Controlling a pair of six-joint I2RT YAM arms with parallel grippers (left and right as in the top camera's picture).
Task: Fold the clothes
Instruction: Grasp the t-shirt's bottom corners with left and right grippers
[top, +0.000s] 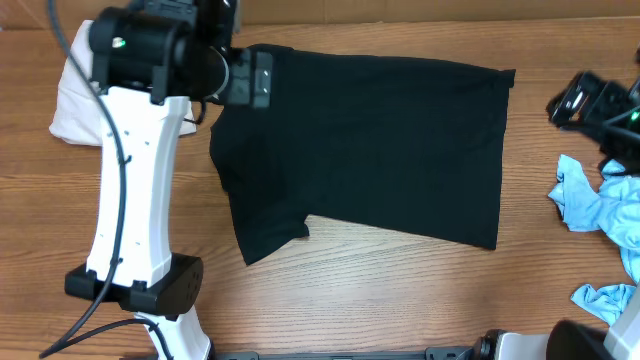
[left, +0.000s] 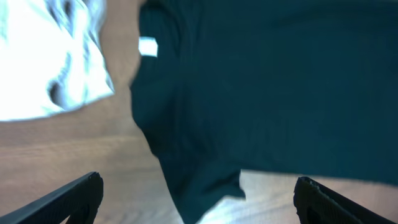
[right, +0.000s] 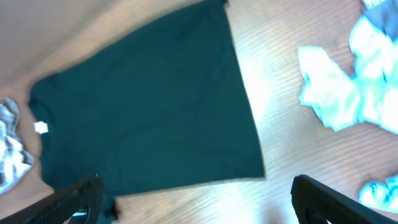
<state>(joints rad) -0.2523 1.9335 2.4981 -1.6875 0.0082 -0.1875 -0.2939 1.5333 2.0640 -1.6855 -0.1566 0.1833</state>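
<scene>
A large black garment (top: 370, 140) lies spread flat on the wooden table, one sleeve toward the front left. Its small white label shows in the left wrist view (left: 147, 46) and the right wrist view (right: 40, 127). An off-white garment (top: 70, 100) lies crumpled at the far left. A light-blue garment (top: 600, 205) lies bunched at the right edge. My left gripper (top: 252, 80) hovers over the black garment's top-left corner, open and empty (left: 198, 183). My right gripper (top: 578, 100) is off the garment's right side, raised, open and empty (right: 197, 185).
The left arm's white link and black elbow joint hang above the front-left table. Bare wood (top: 400, 290) runs along the front edge. A second light-blue piece (top: 605, 300) lies at the front right corner.
</scene>
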